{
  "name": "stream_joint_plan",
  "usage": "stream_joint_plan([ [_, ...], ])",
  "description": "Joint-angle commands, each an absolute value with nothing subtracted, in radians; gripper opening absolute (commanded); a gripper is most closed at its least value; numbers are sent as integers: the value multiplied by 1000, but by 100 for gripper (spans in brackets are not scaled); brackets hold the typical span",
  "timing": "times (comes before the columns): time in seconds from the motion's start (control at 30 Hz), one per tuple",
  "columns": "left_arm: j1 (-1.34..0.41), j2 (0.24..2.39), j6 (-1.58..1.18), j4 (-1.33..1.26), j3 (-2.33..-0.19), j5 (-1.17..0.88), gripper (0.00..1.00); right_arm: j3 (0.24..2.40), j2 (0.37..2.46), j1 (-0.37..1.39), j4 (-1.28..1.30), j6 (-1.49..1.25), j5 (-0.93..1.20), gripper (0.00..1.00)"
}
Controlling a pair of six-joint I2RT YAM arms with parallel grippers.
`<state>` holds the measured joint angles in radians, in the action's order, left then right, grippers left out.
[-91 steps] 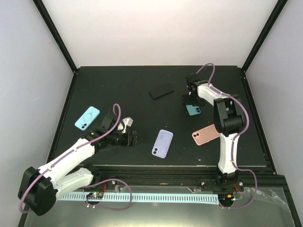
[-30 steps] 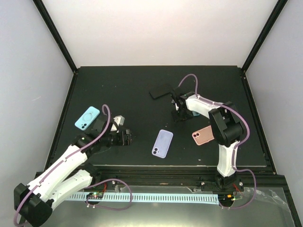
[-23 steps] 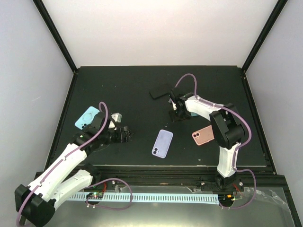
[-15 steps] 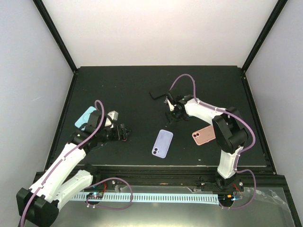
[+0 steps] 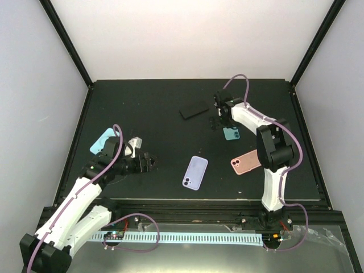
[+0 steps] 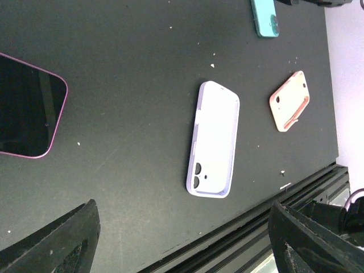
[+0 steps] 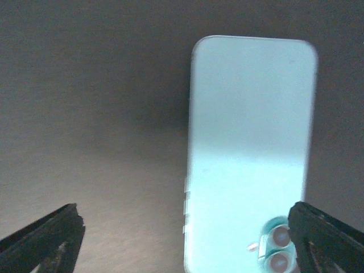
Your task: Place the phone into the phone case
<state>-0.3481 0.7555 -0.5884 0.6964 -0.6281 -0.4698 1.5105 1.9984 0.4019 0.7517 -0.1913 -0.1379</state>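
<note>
A teal phone lies back up on the black table, camera lenses showing; it fills the right wrist view. My right gripper is open and empty, low over the table just left of it. A lilac phone case lies open side up at front centre, also in the left wrist view. My left gripper is open and empty, well left of the lilac case. A black phone with a pink rim lies face up at the back.
A pink case lies to the right of the lilac case and shows in the left wrist view. A light blue case lies at the left beside my left arm. The table's front rail runs near the lilac case.
My right gripper swung left toward the table's middle, then came back right to beside the teal phone. My left gripper drew back to the left. The phones and cases have not moved.
</note>
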Motion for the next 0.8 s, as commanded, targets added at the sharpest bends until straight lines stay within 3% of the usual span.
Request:
stream_joint_plan([
  [0.0, -344, 728, -578, 706, -615, -494, 83, 1572, 2057, 332, 805, -188, -162, 100],
  [0.57, -344, 748, -573, 680, -606, -497, 83, 1662, 2198, 283, 872, -173, -42, 98],
  [0.77, -344, 733, -577, 692, -618, -503, 84, 1655, 2203, 291, 891, -181, -76, 91],
])
